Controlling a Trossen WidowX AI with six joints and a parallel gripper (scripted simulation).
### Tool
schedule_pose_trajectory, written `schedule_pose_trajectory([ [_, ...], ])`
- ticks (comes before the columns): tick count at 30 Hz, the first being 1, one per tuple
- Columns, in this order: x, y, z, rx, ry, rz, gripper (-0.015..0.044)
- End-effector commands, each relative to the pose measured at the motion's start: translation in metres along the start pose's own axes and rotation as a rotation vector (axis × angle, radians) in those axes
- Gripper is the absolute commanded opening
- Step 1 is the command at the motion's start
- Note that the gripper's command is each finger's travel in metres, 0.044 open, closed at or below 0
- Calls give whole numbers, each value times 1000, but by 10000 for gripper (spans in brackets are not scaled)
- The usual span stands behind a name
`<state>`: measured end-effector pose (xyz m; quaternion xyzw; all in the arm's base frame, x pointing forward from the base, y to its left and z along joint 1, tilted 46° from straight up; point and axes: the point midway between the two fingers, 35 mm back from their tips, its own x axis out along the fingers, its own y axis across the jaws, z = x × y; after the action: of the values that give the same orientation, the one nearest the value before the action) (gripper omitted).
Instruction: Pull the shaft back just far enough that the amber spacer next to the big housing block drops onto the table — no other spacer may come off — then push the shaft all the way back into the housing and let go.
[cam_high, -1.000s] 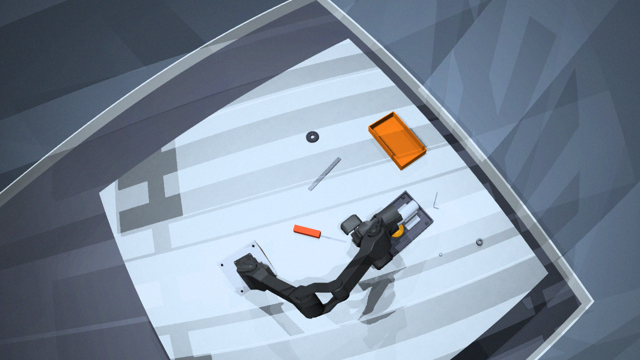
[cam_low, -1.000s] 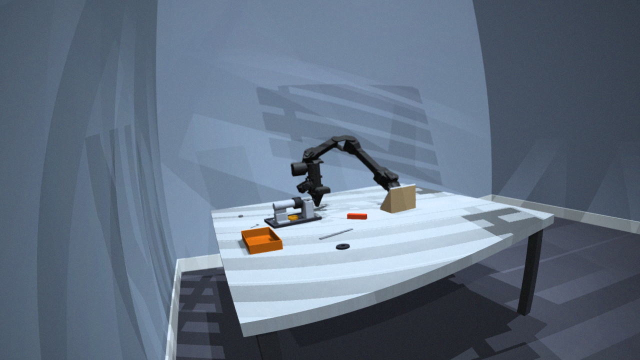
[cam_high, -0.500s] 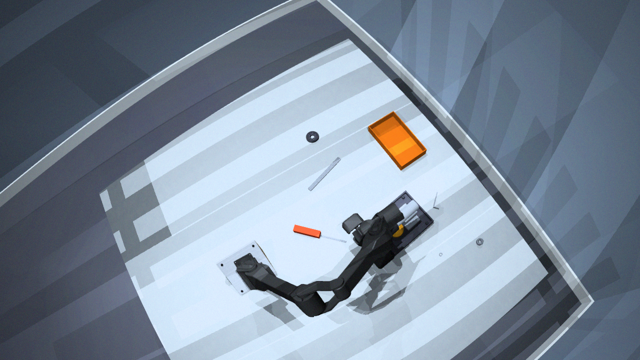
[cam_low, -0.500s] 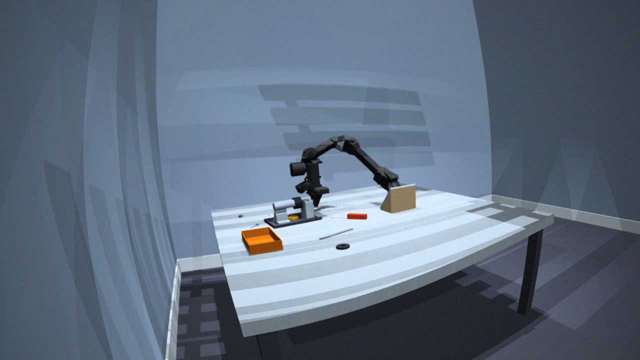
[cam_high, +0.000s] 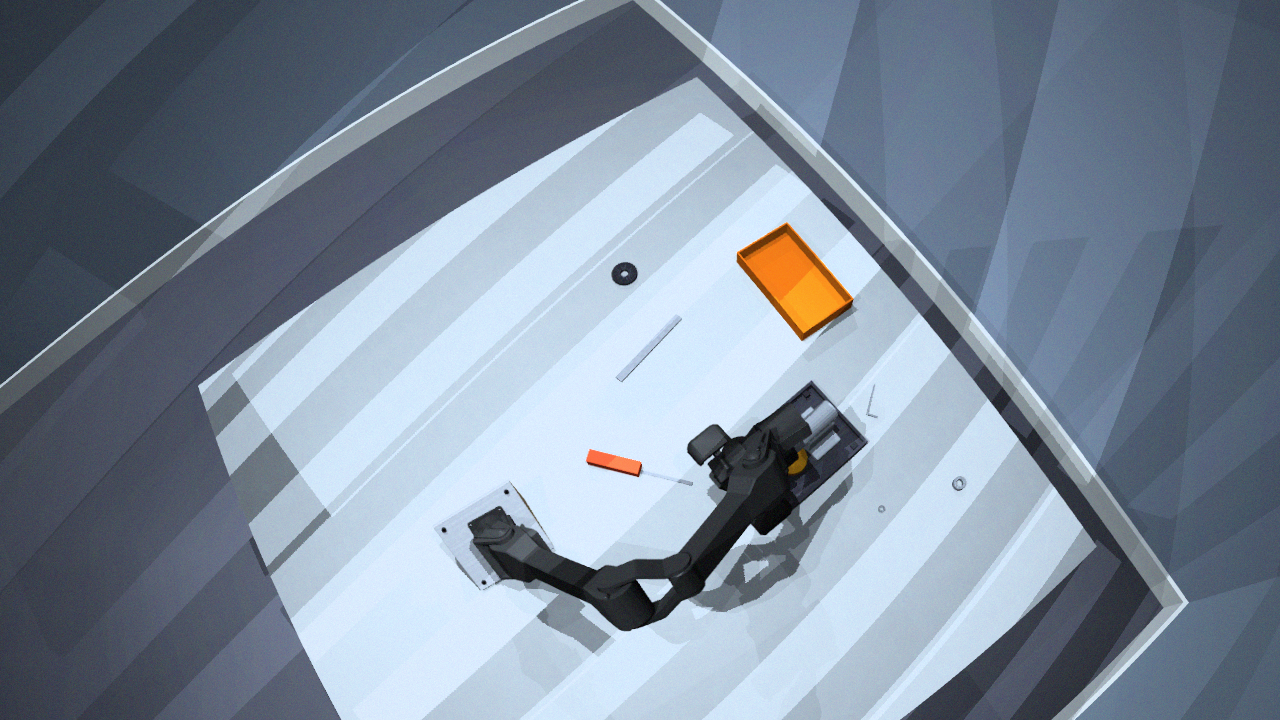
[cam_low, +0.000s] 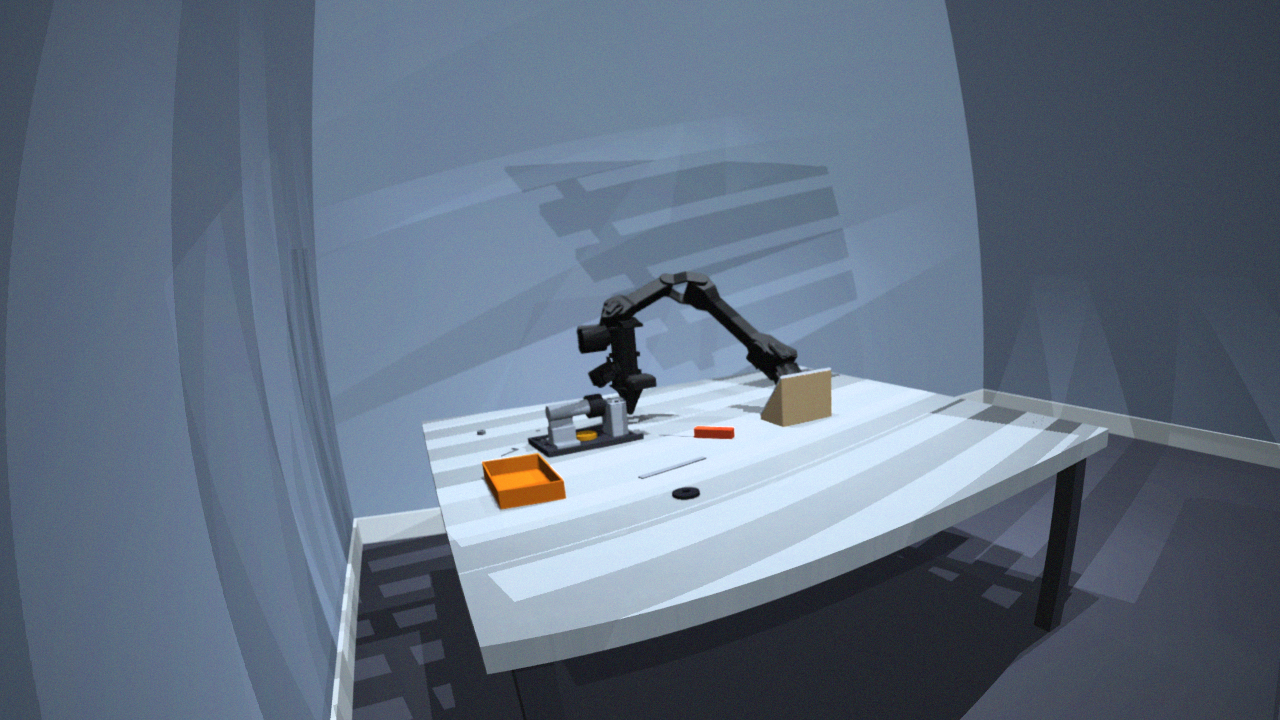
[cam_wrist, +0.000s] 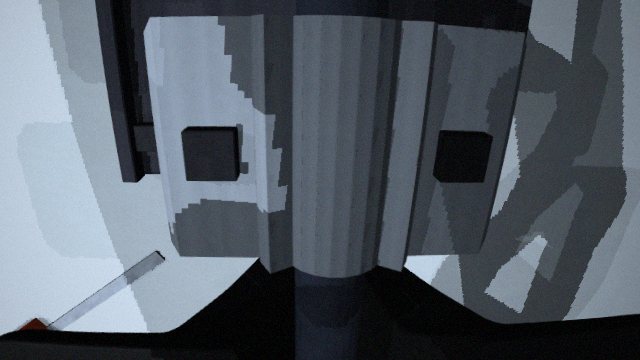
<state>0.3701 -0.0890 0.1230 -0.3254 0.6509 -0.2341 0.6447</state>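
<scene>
My gripper (cam_low: 631, 409) (cam_wrist: 327, 311) is shut on the dark shaft (cam_wrist: 327, 284), close to the outer face of the big grey housing block (cam_low: 614, 417) (cam_wrist: 340, 150). Only a short length of shaft shows between block and fingers; the arm hides the grasp in the top view. The amber spacer (cam_high: 797, 462) (cam_low: 585, 436) lies low on the dark base (cam_high: 835, 467) (cam_low: 629, 438), below the shaft line. A black round part (cam_low: 595, 405) sits high between the block and the grey cylinder (cam_low: 564, 411). Other spacers cannot be made out.
The orange-handled screwdriver (cam_high: 613, 462) (cam_low: 713, 432) (cam_wrist: 107, 290) lies beside the base, its blade left of my fingers. Also on the table are an orange tray (cam_high: 814, 308) (cam_low: 528, 486), a grey bar (cam_high: 648, 349) (cam_low: 671, 467), a black ring (cam_high: 614, 275) and a hex key (cam_high: 870, 401).
</scene>
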Motion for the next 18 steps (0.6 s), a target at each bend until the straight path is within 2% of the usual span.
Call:
schedule_pose_trajectory([
  [1, -1, 0, 3, -1, -4, 2, 0],
  [16, -2, 1, 6, 0, -4, 2, 0],
  [18, 0, 0, 2, -6, 9, 1, 53],
])
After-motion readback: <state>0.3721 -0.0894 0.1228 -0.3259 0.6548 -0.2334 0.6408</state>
